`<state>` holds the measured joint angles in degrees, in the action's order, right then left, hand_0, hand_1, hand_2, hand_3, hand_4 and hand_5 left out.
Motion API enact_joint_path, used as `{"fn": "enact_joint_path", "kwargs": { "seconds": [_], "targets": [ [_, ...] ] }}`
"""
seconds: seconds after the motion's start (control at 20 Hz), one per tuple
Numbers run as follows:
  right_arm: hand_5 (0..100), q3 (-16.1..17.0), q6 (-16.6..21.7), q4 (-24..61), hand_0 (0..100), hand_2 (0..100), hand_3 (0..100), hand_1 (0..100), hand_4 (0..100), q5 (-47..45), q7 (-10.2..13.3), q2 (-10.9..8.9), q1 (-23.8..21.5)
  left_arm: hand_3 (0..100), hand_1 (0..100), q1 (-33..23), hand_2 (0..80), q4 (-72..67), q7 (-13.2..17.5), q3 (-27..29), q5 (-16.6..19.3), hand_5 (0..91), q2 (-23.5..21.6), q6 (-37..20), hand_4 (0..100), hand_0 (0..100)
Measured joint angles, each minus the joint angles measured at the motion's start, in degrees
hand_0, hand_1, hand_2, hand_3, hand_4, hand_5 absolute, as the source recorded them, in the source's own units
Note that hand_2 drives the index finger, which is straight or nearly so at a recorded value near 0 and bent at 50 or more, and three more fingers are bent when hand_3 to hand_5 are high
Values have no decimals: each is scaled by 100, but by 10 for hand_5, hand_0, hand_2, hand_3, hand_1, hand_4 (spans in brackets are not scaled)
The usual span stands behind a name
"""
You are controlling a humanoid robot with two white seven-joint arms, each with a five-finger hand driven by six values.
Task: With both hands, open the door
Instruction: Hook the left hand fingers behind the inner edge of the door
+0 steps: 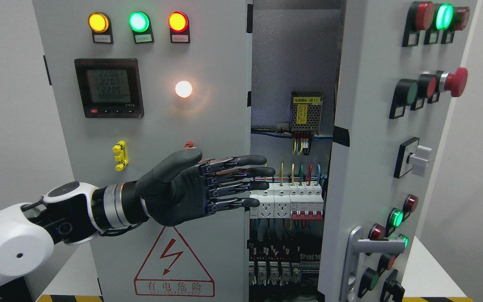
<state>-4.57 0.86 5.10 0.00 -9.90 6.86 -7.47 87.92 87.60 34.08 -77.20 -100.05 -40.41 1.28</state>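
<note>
A grey electrical cabinet fills the head view. Its left door (208, 109) is closed and carries four lit lamps, a digital meter and a warning triangle. Its right door (367, 126) is swung partly open, with buttons on its face and a metal handle (357, 256) low down. My left hand (250, 180) is held flat in front of the left door, fingers (241, 173) straight and spread, tips reaching past the door's right edge over the gap. It holds nothing. The right arm is out of view.
Inside the gap are white circuit breakers (285, 203), coloured wires and a grey power module (306, 112) with yellow labels. A red mushroom button (455, 82) and a rotary switch (417, 156) stick out from the right door. A yellow clip (119, 156) sits on the left door.
</note>
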Motion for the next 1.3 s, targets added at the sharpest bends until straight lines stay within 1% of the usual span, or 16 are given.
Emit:
{"fn": "enact_joint_path", "kwargs": {
  "seconds": [0.3, 0.55, 0.75, 1.3],
  "targets": [
    [0, 0, 0, 0, 120, 0, 0, 389, 0, 0, 0, 0, 0, 0, 389, 23, 0, -1, -541, 157, -29, 0, 560, 7, 0, 120],
    [0, 0, 0, 0, 120, 0, 0, 389, 0, 0, 0, 0, 0, 0, 389, 24, 0, -2, -816, 269, -35, 0, 933, 26, 0, 120],
    [0, 0, 0, 0, 120, 0, 0, 389, 0, 0, 0, 0, 0, 0, 389, 15, 0, -3, -903, 336, -26, 0, 1177, 1, 0, 120],
    [0, 0, 0, 0, 120, 0, 0, 389, 0, 0, 0, 0, 0, 0, 389, 1, 0, -3, -929, 384, 16, 0, 1603, -13, 0, 120]
  ]
}}
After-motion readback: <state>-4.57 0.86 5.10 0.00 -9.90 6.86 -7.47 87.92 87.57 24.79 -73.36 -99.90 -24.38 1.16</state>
